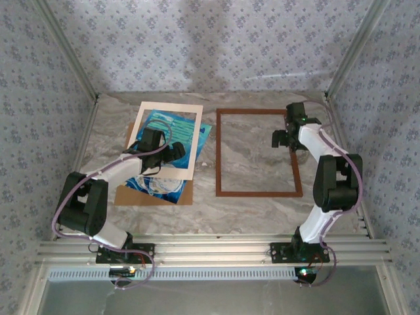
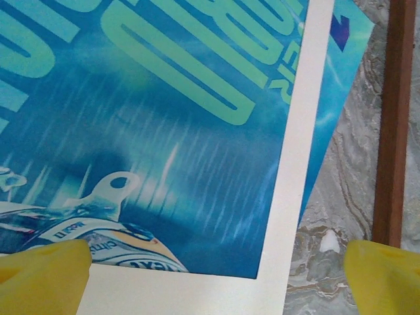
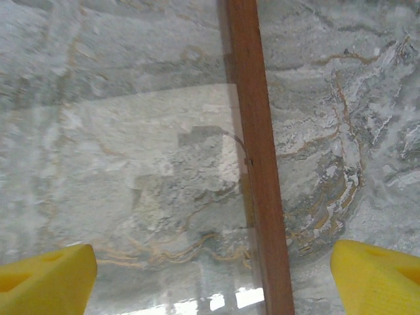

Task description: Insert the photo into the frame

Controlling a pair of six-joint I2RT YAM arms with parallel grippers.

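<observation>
Gaping wide and empty, left pincer point(image 2: 213, 279) over the photo point(image 2: 164, 131), right pincer point(image 3: 210, 275) over the frame point(image 3: 259, 164).

A robotics lab test cell: patterned wallpaper panels point(image 1: 216, 46) on aluminium posts point(image 1: 69, 56) enclose a marble-look table point(image 1: 249, 210) edged by extruded rails point(image 1: 210, 249).

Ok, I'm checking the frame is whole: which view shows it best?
The top view: the frame lies whole on the table, its right rail partly behind the right arm. The left wrist catches a strip of one rail; the right wrist shows one rail close up, glass beside it.
</observation>
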